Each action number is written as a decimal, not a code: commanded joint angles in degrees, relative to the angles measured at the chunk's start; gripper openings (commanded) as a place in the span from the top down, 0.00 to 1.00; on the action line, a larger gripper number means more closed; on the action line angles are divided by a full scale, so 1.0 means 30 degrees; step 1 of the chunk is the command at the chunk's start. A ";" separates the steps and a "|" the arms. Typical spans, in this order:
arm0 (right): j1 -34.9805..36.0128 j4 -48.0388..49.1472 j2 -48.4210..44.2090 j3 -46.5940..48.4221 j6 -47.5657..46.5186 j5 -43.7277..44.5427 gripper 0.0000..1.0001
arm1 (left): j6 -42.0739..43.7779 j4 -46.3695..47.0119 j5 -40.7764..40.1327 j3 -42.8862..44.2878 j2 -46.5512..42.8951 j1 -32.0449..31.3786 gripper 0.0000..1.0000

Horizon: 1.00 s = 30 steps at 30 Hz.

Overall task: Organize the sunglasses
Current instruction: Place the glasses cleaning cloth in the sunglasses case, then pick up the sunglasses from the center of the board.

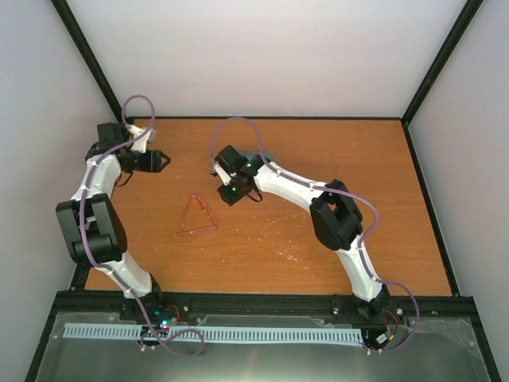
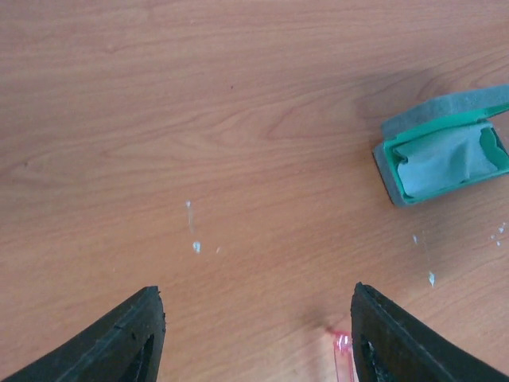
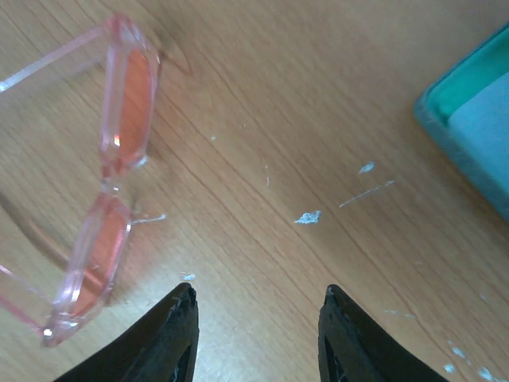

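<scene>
The sunglasses (image 1: 196,216) are thin and red-pink, lying unfolded on the wooden table left of centre. In the right wrist view their orange lenses (image 3: 111,183) lie left of my fingers. In the left wrist view only one pink hinge corner (image 2: 342,350) shows. The grey-blue case (image 2: 387,163) lies open with a green lining and a light-blue cloth (image 2: 441,159) inside. My right gripper (image 1: 229,196) (image 3: 258,298) is open and empty, between the sunglasses and the case corner (image 3: 469,119). My left gripper (image 1: 163,161) (image 2: 258,318) is open and empty, above and left of the sunglasses.
The right arm covers most of the case in the top view, where only a teal edge (image 1: 261,154) shows. Small white flecks (image 3: 306,216) mark the tabletop. Black frame posts and white walls bound the table (image 1: 342,143) at the back and sides.
</scene>
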 commanded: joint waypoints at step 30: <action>0.1352 -0.4086 0.4968 0.7021 -0.0795 -0.3497 0.57 | 0.2803 0.0818 0.3053 -0.3277 -0.1614 0.1971 0.35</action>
